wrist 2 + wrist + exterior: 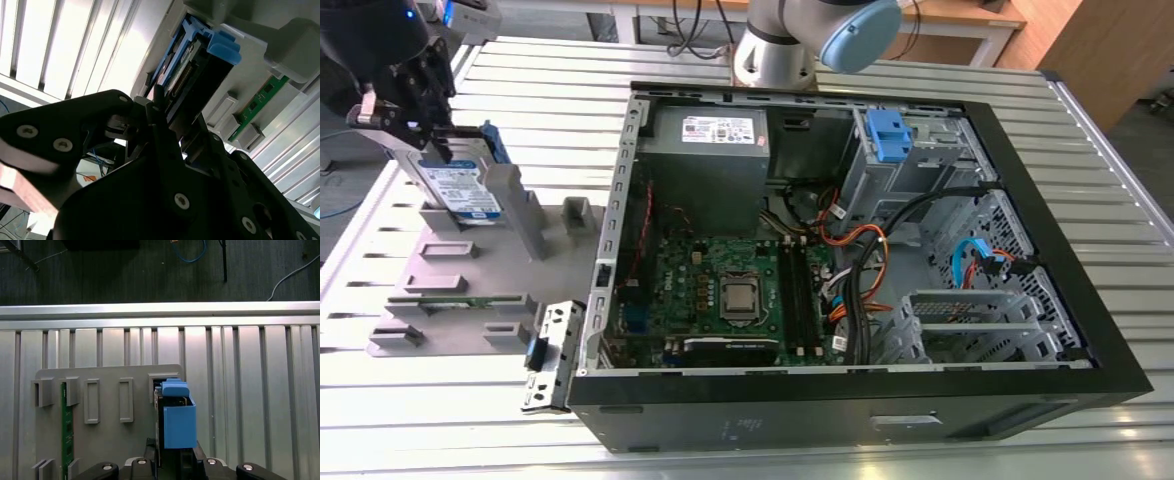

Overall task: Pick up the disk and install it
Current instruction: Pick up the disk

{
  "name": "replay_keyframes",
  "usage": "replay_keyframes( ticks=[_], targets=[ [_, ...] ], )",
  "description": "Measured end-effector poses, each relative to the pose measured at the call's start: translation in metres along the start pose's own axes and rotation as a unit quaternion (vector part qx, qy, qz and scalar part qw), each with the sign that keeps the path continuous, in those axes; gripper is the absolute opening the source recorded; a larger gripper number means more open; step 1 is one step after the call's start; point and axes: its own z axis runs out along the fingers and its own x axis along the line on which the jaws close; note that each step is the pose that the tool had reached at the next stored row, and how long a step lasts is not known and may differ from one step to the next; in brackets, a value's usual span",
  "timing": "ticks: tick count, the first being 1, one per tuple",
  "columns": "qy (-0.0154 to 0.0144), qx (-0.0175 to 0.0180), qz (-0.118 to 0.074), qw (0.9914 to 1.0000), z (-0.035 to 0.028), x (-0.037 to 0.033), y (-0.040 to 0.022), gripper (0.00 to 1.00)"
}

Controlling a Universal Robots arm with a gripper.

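Observation:
The disk is a silver drive with a white-and-blue label and blue side rails. It stands on edge, slightly tilted, at a slot of the grey fixture plate on the exterior view's left. My gripper comes down on its upper end, shut on the disk. In the second wrist view the dark fingers clasp the disk on both sides. In the first wrist view the disk's blue rail rises from the gripper over the fixture plate.
An open computer case lies on the slatted metal table, with motherboard, grey power-supply box and a blue caddy in its drive bay. A green memory stick sits in the fixture. A metal bracket lies beside the case.

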Motion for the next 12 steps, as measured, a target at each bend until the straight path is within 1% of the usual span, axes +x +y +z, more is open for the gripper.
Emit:
replay_keyframes(
  ticks=[4, 7, 12],
  targets=[
    [0.0000, 0.0001, 0.000, 1.00000, 0.0000, 0.0000, 0.0000, 0.38],
    [0.0001, 0.0000, 0.000, 1.00000, -0.0024, -0.0001, 0.0001, 0.38],
    [0.0002, 0.0000, 0.000, 1.00000, -0.0030, -0.0001, 0.0001, 0.38]
  ],
)
